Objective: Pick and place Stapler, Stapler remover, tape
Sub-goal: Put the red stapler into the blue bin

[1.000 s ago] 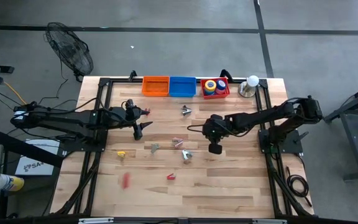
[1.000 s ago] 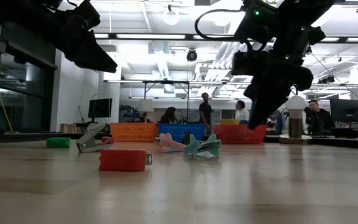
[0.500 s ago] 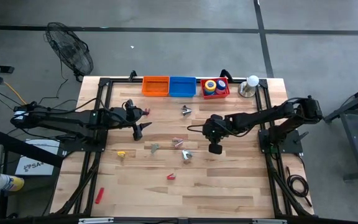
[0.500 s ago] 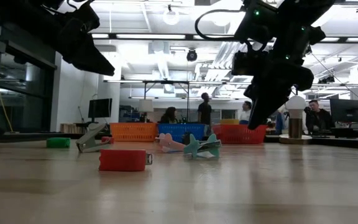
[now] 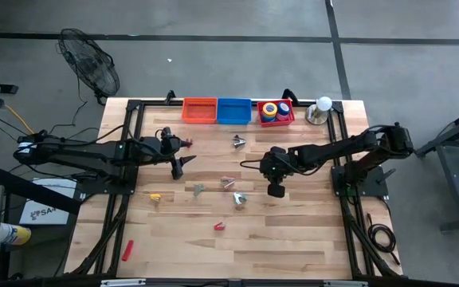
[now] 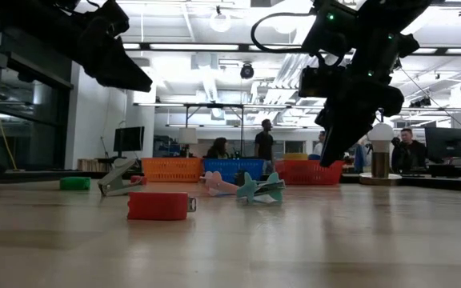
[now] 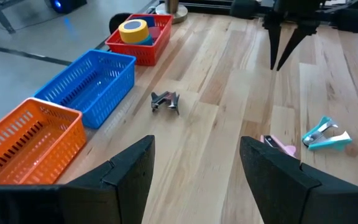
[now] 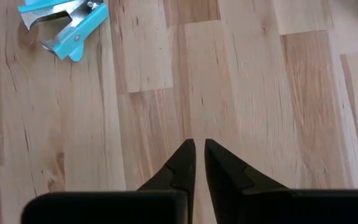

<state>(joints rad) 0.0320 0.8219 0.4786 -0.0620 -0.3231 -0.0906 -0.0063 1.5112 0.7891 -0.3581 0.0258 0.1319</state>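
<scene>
Since a second earlier, the red stapler (image 5: 127, 249) had slid from a blurred spot nearer the middle of the tabletop (image 5: 309, 239) out to its front corner on the left arm's side. Over the last half second it lay still there. Neither arm had shifted by any amount we could see from above.

We judged that the next pick turned on the teal staple remover (image 5: 239, 198). It lay close to the right end effector (image 5: 275, 191), on the side toward the left arm and a little nearer the front edge. In the right wrist view its long axis ran aslant to the line of the fingers. The right arm was clearly the nearer one. The red stapler was well apart from both arms, nearer the left, and its long axis ran roughly front to back.

The right end effector hung above bare wood with its fingers almost pressed together, holding and touching nothing. The left end effector (image 5: 177, 167) hovered with its fingers spread wide, also empty.

The tape (image 5: 270, 110) sat stacked in the red bin (image 5: 287, 121) at the back edge, beside the blue bin (image 5: 233, 110) and the orange bin (image 5: 199, 109).
</scene>
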